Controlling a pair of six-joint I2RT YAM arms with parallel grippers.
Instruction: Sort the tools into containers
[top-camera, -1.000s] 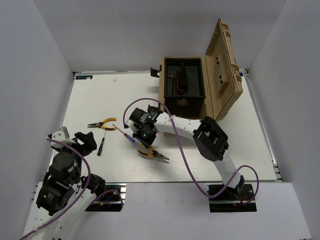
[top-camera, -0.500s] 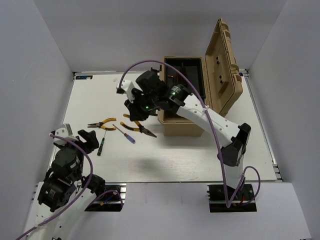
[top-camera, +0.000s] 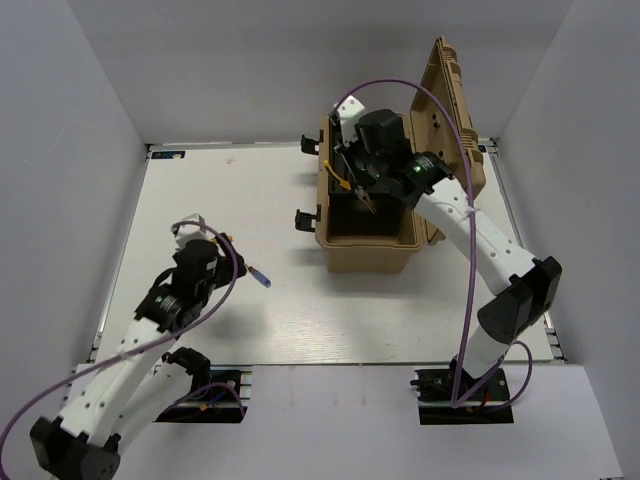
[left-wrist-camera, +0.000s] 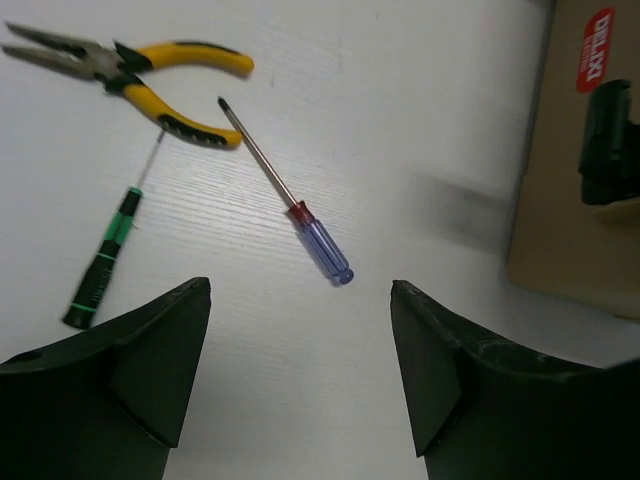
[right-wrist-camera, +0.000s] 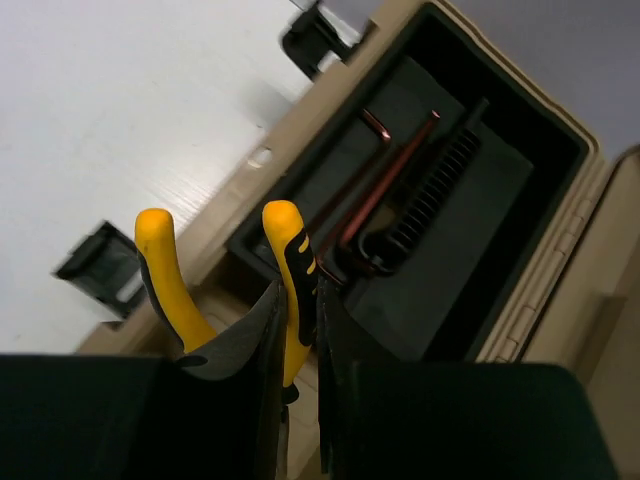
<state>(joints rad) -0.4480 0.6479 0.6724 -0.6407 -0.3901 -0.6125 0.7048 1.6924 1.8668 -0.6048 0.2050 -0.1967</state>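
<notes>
Right gripper (right-wrist-camera: 298, 300) clamped on yellow-handled pliers (right-wrist-camera: 283, 225) over tan plastic box (top-camera: 368, 255): thin grip, could slip, land inside. Left gripper (left-wrist-camera: 300, 290) apart.

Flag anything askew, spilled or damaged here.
Nothing stands out. The open case is intact, the right pincer grips yellow pliers over it, and the second pliers, green screwdriver and blue-handled screwdriver lie flat on the table, just unsorted.

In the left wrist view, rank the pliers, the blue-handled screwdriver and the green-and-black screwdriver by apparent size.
1. pliers
2-3. blue-handled screwdriver and green-and-black screwdriver: similar length, too close to rank.
</notes>
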